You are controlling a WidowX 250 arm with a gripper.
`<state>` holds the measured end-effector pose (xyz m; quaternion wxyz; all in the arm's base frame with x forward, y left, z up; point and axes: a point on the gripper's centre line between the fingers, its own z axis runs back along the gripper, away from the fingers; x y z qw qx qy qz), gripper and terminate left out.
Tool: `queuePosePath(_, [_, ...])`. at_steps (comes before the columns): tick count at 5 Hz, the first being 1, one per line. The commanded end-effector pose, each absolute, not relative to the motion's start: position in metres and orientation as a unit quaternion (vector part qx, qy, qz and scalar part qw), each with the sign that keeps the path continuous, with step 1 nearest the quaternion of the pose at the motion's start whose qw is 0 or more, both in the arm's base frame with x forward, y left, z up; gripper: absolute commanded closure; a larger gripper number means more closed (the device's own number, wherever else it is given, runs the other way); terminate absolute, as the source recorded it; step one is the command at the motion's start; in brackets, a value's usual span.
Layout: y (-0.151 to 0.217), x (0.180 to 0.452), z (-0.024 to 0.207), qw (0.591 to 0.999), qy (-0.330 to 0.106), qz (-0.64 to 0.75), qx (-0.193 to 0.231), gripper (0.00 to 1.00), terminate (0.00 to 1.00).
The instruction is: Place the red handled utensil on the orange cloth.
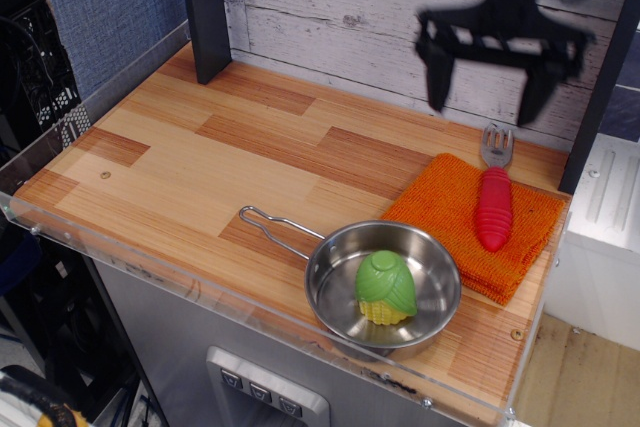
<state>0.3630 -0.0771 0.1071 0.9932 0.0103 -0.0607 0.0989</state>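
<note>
Wood-plank countertop (230,162) fills the frame, light and reddish strips side by side, with a whitewashed board wall (330,7) behind it and a clear plastic lip along the near edge.

And look at the far right: the red handled utensil (493,197) is lying flat on the orange cloth (450,212). Its chunky ribbed handle rests across the cloth's upper right part, pointing toward the near edge, while the grey tined head pokes past the cloth's back edge toward the wall. Nothing is gripping it; it lies on its own.

Up above, the gripper (485,107) hangs in the air, well clear of the fork, its two dark fingers (435,72) spread wide apart and pointing down, with nothing between them. It sits a bit blurred in front of the white boards, up and slightly left of the fork's head.

Moving outward, just in front of the cloth and touching its near-left corner area, sits the steel pan (385,292), round and shiny, with its thin wire handle (275,230) reaching left across the wood. Inside the pan is a small toy corn (386,289), green husk on top and yellow kernels showing at its lower end.

Farther back on the left, a dark upright post (205,12) stands on the counter against the wall, and a blue-grey textured panel (100,2) closes off the left side.
</note>
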Motion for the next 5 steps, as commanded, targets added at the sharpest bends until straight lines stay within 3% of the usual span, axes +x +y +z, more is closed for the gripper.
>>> queuePosePath(1, [-0.022,0.340,0.184,0.997,-0.060,0.043,0.003,0.00,0.00])
queuePosePath(4, [-0.004,0.329,0.184,0.998,-0.050,-0.047,-0.007,0.00,0.00])
queuePosePath(5, [-0.004,0.329,0.184,0.998,-0.050,-0.047,-0.007,0.00,1.00])
